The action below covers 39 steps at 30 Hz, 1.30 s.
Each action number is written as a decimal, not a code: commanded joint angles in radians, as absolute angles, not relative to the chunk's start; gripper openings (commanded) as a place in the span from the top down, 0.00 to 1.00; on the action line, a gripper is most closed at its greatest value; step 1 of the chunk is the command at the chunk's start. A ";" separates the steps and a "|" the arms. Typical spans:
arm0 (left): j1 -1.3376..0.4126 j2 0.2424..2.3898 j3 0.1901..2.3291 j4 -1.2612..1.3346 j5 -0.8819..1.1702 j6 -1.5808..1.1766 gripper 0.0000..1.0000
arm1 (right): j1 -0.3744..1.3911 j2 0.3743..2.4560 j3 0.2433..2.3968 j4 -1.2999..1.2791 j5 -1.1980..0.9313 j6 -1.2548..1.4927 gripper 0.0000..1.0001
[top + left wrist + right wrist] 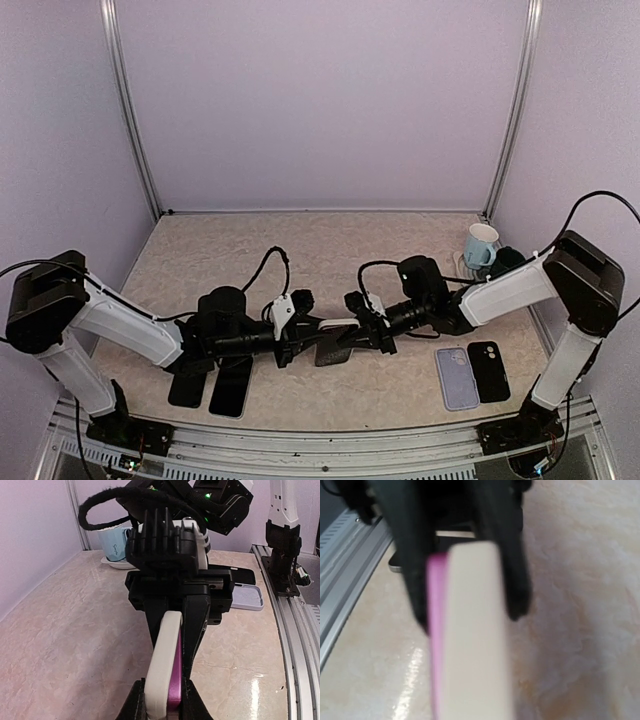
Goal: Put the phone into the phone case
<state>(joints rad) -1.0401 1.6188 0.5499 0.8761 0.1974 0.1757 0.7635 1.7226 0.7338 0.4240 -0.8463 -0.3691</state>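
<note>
Both claws pinch the same thing at mid-table. The left gripper [164,703] is closed tight on the left end of the cream phone case [162,655], and the right gripper [467,600] is clamped on its right end. The pink phone [175,680] lies against the case's inner face, over the table [300,250]; whether it is fully seated is hard to say, as the right wrist view is blurred
</note>
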 commanded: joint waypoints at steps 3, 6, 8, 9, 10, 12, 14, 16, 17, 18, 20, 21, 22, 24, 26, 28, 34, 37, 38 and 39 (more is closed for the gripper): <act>-1.041 1.605 0.562 0.882 0.222 0.175 1.00 | 0.768 1.692 0.731 0.449 -0.876 -0.352 1.00; -1.041 1.577 0.572 0.835 0.229 0.171 0.65 | 0.768 1.631 0.744 0.395 -0.885 -0.369 1.00; -1.041 1.548 0.570 0.807 0.230 0.166 0.24 | 0.768 1.574 0.748 0.366 -0.908 -0.383 1.00; -1.042 1.520 0.564 0.800 0.234 0.168 0.15 | 0.768 1.542 0.749 0.353 -0.922 -0.391 1.00; -1.043 1.502 0.558 0.797 0.237 0.171 0.12 | 0.768 1.510 0.751 0.337 -0.936 -0.397 1.00; -1.046 1.446 0.538 0.790 0.243 0.175 0.12 | 0.767 1.449 0.757 0.312 -0.959 -0.403 1.00; -1.055 1.411 0.531 0.774 0.245 0.176 0.13 | 0.768 1.393 0.764 0.300 -0.979 -0.402 1.00; -1.071 1.383 0.542 0.742 0.222 0.187 0.15 | 0.767 1.340 0.770 0.292 -0.992 -0.401 1.00; -1.082 1.374 0.549 0.728 0.204 0.192 0.18 | 0.768 1.327 0.774 0.289 -0.998 -0.399 1.00; -1.095 1.363 0.554 0.716 0.181 0.198 0.25 | 0.769 1.301 0.778 0.286 -1.002 -0.399 1.00; -1.119 1.339 0.571 0.685 0.142 0.210 0.53 | 0.768 1.265 0.783 0.288 -1.009 -0.395 1.00; -1.129 1.326 0.577 0.671 0.146 0.217 0.54 | 0.768 1.248 0.784 0.292 -1.009 -0.392 1.00; -1.138 1.316 0.580 0.661 0.156 0.222 0.53 | 0.768 1.234 0.786 0.293 -1.009 -0.390 1.00; -1.161 1.302 0.585 0.649 0.147 0.237 0.51 | 0.769 1.209 0.791 0.294 -1.010 -0.387 1.00; -1.182 1.303 0.595 0.631 0.112 0.257 0.51 | 0.767 1.190 0.796 0.298 -1.020 -0.384 1.00; -1.201 1.314 0.606 0.626 0.051 0.279 0.58 | 0.768 1.177 0.800 0.301 -1.032 -0.382 1.00; -1.235 1.329 0.656 0.628 -0.049 0.316 1.00 | 0.768 1.162 0.807 0.306 -1.048 -0.373 1.00; -1.249 1.347 0.665 0.628 -0.079 0.326 1.00 | 0.768 1.155 0.804 0.323 -1.038 -0.364 1.00; -1.253 1.352 0.668 0.628 -0.099 0.324 1.00 | 0.771 1.155 0.801 0.332 -1.040 -0.359 1.00; -1.258 1.359 0.673 0.631 -0.128 0.321 1.00 | 0.770 1.156 0.801 0.335 -1.038 -0.356 1.00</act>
<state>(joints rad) -1.2366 1.3281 0.6296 0.6247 -0.0372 0.3157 0.7605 1.1851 0.7620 0.2520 -1.0092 -0.3676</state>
